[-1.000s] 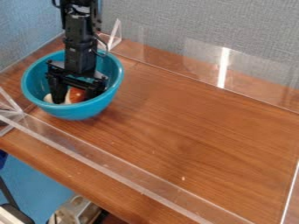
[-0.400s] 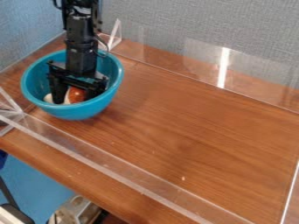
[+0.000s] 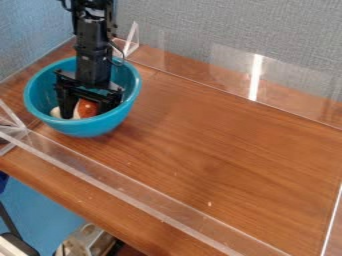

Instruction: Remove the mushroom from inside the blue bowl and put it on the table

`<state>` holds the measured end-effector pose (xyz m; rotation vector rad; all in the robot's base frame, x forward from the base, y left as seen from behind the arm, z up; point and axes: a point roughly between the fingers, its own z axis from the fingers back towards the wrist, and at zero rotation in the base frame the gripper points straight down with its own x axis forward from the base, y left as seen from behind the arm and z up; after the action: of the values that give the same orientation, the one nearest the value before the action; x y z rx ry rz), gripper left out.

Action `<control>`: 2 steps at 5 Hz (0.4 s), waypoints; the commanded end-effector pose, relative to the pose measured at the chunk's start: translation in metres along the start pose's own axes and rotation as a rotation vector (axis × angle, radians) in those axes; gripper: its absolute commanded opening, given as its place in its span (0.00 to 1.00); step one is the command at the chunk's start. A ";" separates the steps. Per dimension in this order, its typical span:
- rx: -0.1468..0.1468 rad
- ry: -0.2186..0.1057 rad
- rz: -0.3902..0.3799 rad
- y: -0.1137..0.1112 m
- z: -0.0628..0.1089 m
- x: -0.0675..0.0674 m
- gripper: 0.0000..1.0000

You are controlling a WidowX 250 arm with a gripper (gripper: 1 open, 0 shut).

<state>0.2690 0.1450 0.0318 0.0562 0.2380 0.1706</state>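
Observation:
The blue bowl [image 3: 83,118] stands at the far left of the table [image 3: 227,140]. Inside it lies the mushroom [image 3: 87,106], showing its orange-brown cap with a bit of cream stem at the left. My gripper [image 3: 90,101] reaches down into the bowl from above, open, one black finger on each side of the mushroom. The fingers straddle the mushroom; whether they touch it I cannot tell. The arm hides the back of the bowl's inside.
Low clear acrylic walls [image 3: 201,75] edge the tabletop at the back, left and front. A grey wall rises behind. The brown wood surface stretches to the right of the bowl.

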 end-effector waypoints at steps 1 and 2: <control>0.000 -0.014 0.001 0.002 0.003 0.002 1.00; -0.002 -0.010 -0.003 0.001 0.001 0.004 1.00</control>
<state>0.2709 0.1454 0.0300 0.0533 0.2386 0.1735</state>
